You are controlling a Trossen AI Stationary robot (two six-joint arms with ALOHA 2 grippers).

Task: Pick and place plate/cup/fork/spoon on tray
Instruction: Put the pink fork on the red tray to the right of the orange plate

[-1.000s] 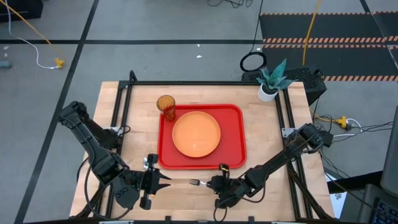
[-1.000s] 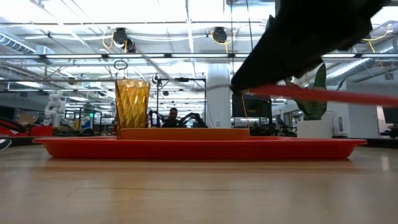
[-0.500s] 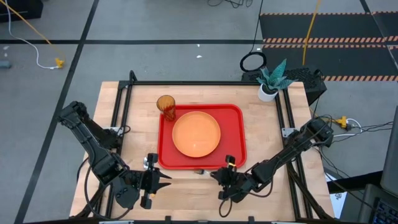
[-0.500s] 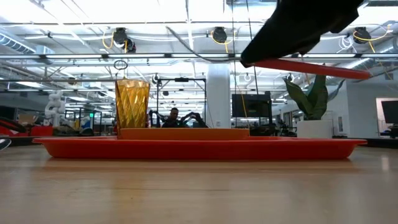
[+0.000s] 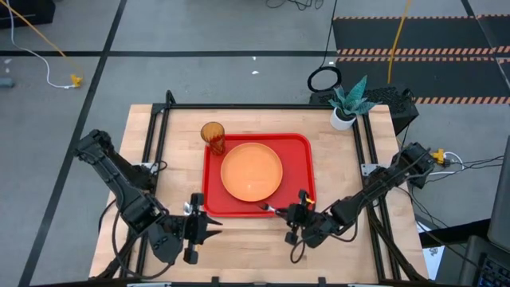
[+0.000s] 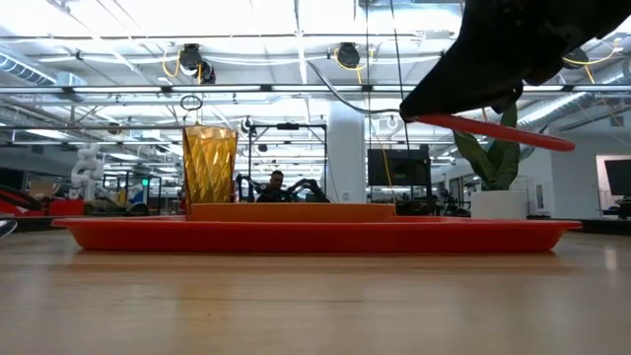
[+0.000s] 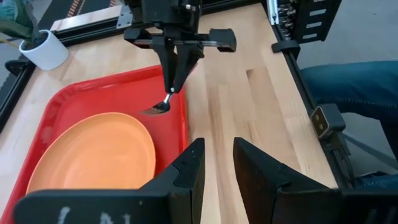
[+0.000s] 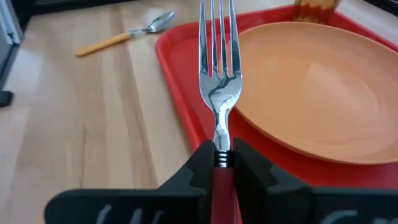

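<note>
High view shows the red tray (image 5: 301,177) lying mid-surface on the wooden surface (image 5: 171,151), with the orange plate (image 5: 251,171) resting flat inside it. The amber cup (image 5: 213,136) stands upright at the tray's far left corner; whether it sits just inside the rim or on it is hard to tell from above, though the low view suggests it is on the tray. The right claw (image 5: 288,213) hovers over the tray's near edge, toward its right corner, clamped tight on the pinkish-red handle of the fork (image 8: 219,68). In the right wrist view the silver tines point out over the tray rim toward the plate, and in the low view the fork is held well above the tray, tilted a little. The left claw (image 5: 209,228) waits over bare wood just in front of the tray's near left corner, its fingers (image 7: 186,177) parted narrowly and holding nothing. The orange-handled spoon (image 8: 124,35) lies on the wood beside the tray. A small potted plant (image 5: 347,102) stands at the far right corner.
</note>
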